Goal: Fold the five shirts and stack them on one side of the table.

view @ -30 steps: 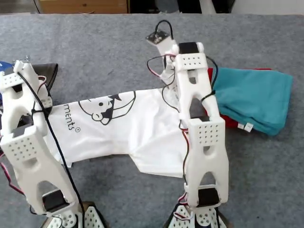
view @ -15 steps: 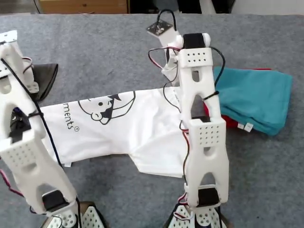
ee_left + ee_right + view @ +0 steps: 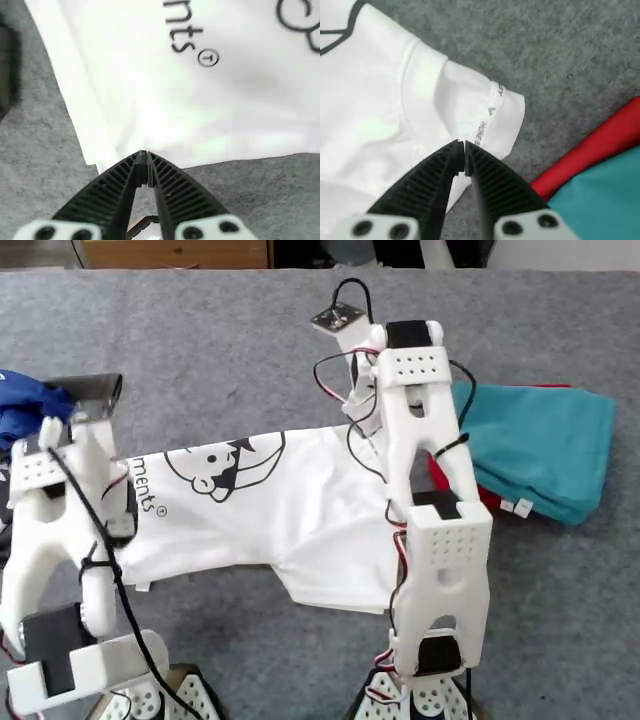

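Your grey worktop [image 3: 200, 330] had the teal shirt [image 3: 530, 450] folded on the red shirt [image 3: 485, 495] by its right edge. The white shirt [image 3: 270, 520] lay folded in half lengthwise mid-worktop, your left hand [image 3: 146, 160] and right hand [image 3: 461, 147] clenched at its hem and collar. By my reckoning, three remained to fold.

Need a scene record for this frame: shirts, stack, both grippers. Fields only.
white shirt: folded in half lengthwise mid-table, print up
stack: teal shirt folded on top of red shirt, on the right arm's side
waiting: blue shirt and dark shirt, bunched at the left arm's side
left gripper: fingers closed, tips at the white shirt's edge
right gripper: fingers closed, tips at the collar
cloth pinched: cannot tell for either
surface: grey table
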Action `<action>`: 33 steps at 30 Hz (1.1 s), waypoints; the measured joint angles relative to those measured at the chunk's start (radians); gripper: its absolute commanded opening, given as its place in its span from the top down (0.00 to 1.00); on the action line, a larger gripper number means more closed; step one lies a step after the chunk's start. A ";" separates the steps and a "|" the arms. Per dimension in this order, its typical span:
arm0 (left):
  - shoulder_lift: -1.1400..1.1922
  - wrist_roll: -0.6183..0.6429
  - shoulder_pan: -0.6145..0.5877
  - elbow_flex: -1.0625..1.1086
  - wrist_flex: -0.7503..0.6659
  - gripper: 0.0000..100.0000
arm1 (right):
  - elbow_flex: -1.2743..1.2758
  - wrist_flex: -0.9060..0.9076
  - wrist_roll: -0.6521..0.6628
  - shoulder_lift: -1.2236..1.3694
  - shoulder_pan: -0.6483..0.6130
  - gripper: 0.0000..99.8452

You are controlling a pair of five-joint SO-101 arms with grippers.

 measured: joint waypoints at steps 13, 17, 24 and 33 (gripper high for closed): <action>0.215 -0.081 -0.157 0.015 -0.127 0.97 | 0.032 -0.181 -0.103 0.181 0.002 0.99; 0.316 -0.138 -0.249 -0.048 -0.135 0.97 | 0.018 -0.195 -0.103 0.187 0.011 0.99; 0.379 -0.183 -0.275 -0.166 -0.068 0.97 | -0.077 -0.110 -0.103 0.192 0.017 0.99; 0.175 -0.183 -0.160 -0.255 0.034 0.97 | -0.393 0.166 -0.018 0.192 0.018 0.99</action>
